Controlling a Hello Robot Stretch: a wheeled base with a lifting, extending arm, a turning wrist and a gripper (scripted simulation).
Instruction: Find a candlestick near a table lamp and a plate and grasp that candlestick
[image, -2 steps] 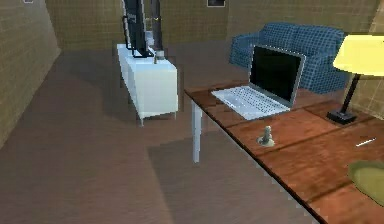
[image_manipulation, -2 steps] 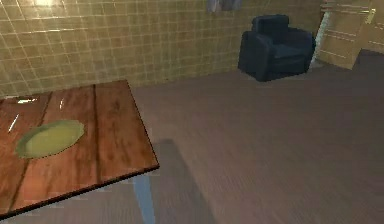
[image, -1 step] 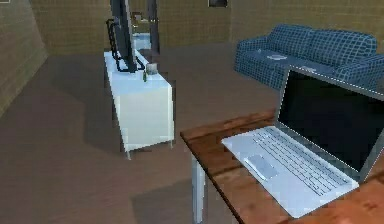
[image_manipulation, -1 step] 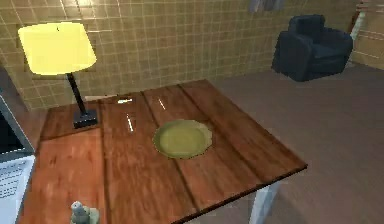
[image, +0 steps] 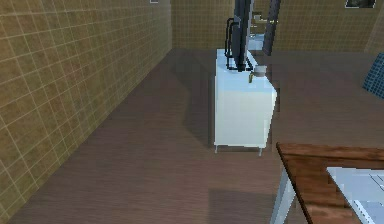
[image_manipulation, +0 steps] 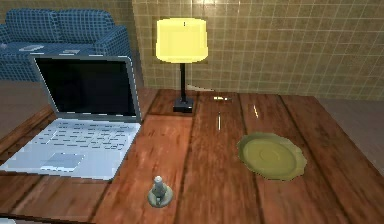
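arm side view: one wooden table (image_manipulation: 215, 150) carries several things, and one blue sofa (image_manipulation: 60, 30) stands beyond it at the upper left. one laptop (image_manipulation: 80, 120), lid up, sits on the table's left part. one table lamp (image_manipulation: 181, 42) with a yellow shade stands at the far edge. one greenish plate (image_manipulation: 271, 156) lies right of the middle. one small candlestick (image_manipulation: 159, 191) stands upright near the front edge, left of the plate. the gripper's state cannot be told.

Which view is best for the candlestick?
Arm side view: the candlestick stands whole on the table, left of the plate, with the lamp behind. The forward view catches the table's corner and a laptop edge at its lower right.
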